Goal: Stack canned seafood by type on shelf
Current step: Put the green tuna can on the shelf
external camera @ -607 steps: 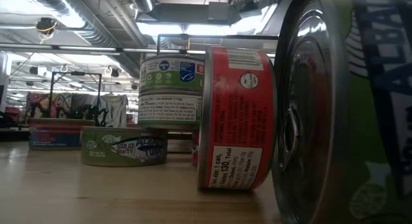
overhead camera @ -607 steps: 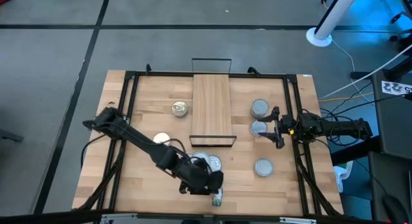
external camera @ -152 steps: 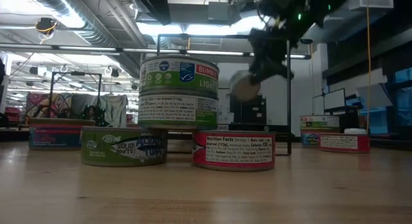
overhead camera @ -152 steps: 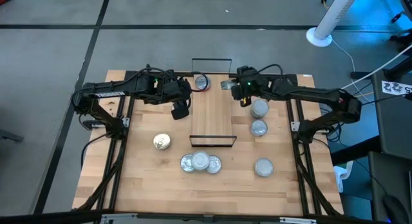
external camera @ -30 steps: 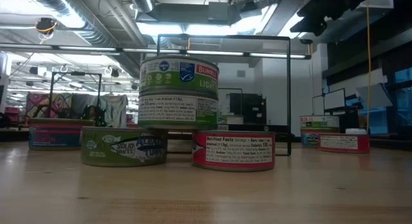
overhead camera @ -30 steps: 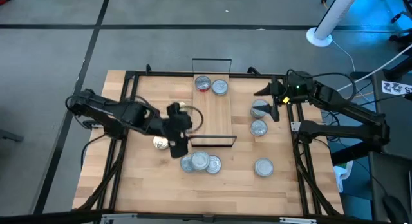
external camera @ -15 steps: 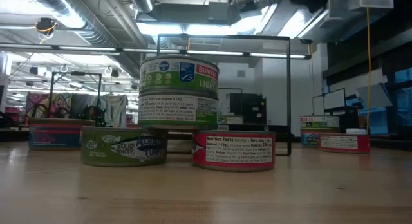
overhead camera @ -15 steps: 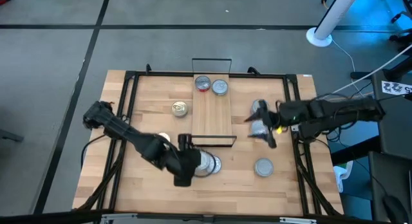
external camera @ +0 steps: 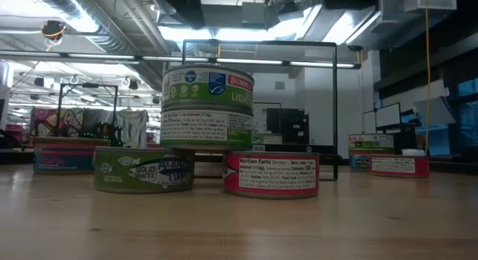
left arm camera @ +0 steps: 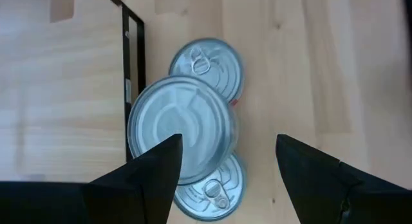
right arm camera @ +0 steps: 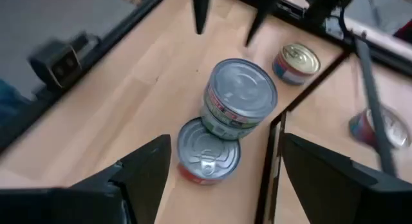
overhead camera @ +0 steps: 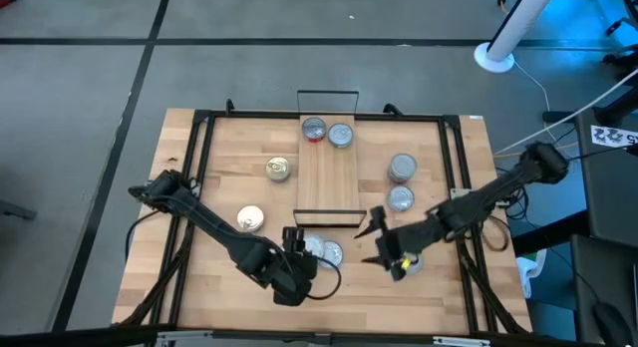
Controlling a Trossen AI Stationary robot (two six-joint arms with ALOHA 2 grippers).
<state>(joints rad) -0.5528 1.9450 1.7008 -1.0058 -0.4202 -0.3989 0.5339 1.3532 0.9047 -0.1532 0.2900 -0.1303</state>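
The shelf [overhead camera: 327,173] is a light-wood board with black wire ends, and two cans [overhead camera: 327,133] stand at its far end. Off its near end is a cluster: a two-high stack [left arm camera: 180,129] [right arm camera: 239,95] [external camera: 208,107] resting on a red-labelled can [right arm camera: 207,150] [external camera: 271,174] and a green-labelled one [external camera: 144,169]. My left gripper [overhead camera: 299,252] [left arm camera: 225,153] hangs open above the cluster. My right gripper [overhead camera: 372,239] [right arm camera: 225,161] is open too, just right of the cluster and tilted toward it. Neither touches a can.
Two gold-topped cans [overhead camera: 278,169] [overhead camera: 250,219] stand left of the shelf. Two silver-topped ones [overhead camera: 402,167] [overhead camera: 400,198] stand right of it, and another [overhead camera: 409,261] lies partly under my right arm. Black frame rails [overhead camera: 199,168] run along the table's sides.
My left gripper has come down and moved a little toward the far edge, to above the cluster. My right gripper has swung from the far right toward the near edge and the cluster, rolling as it went. Both stayed open. Two cans have moved onto the far end of the shelf.
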